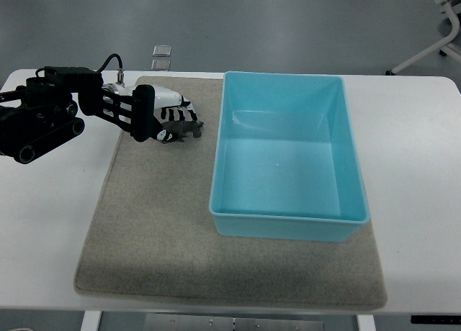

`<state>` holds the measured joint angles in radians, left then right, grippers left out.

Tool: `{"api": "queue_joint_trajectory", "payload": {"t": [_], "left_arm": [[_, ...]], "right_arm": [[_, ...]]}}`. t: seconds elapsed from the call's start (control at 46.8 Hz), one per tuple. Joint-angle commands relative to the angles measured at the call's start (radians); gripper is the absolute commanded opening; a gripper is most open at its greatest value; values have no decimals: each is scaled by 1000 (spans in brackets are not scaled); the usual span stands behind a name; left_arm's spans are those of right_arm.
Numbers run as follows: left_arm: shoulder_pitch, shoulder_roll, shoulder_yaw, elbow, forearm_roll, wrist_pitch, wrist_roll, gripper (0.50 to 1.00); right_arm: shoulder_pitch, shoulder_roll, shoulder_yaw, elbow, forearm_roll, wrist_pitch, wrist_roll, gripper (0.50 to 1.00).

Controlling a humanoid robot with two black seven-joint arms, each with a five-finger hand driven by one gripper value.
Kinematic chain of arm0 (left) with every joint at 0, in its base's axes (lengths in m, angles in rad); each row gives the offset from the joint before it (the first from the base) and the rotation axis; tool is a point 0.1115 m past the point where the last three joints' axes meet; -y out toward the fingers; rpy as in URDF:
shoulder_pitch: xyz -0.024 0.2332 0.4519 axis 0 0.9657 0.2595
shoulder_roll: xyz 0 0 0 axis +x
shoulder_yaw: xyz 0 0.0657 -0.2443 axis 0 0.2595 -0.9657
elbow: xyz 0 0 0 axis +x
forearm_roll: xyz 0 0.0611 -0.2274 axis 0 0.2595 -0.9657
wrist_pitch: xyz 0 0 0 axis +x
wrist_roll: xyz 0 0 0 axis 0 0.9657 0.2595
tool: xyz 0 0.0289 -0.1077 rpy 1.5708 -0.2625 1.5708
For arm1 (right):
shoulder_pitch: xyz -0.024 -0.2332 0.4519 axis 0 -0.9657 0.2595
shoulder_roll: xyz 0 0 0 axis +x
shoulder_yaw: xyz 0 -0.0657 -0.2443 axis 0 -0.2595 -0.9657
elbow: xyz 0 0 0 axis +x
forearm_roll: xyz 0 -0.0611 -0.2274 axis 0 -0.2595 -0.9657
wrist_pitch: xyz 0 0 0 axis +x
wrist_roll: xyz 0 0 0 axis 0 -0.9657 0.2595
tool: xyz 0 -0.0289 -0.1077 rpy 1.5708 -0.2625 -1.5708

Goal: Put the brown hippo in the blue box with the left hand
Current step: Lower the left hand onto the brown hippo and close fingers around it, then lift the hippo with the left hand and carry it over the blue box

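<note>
The left hand [155,115] has its fingers [176,116] clenched around the brown hippo [181,132], just left of the blue box [288,223] (which looks empty), probably so it can be carried over the box's wall.

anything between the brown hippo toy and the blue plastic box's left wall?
Nothing. In the top view only bare grey felt mat separates the brown hippo toy, under the left hand, from the blue plastic box.
</note>
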<state>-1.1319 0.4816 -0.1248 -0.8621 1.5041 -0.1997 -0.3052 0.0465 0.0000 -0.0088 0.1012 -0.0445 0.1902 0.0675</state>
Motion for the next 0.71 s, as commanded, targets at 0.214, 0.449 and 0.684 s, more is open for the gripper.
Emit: {"api": "queue_joint_trajectory", "payload": {"t": [0.214,0.449,0.684], "left_arm": [[-9,5,-13,2,-7,8,0,500],[-37,14,-47,-5,-21,17,0,500],[-74,34,-121,-14,-19,17,0,500]], "right_arm": [[-1,0,0,0,0,0,0,936],[-1,0,0,0,0,0,0,936],[-1,0,0,0,0,0,0,936]]}}
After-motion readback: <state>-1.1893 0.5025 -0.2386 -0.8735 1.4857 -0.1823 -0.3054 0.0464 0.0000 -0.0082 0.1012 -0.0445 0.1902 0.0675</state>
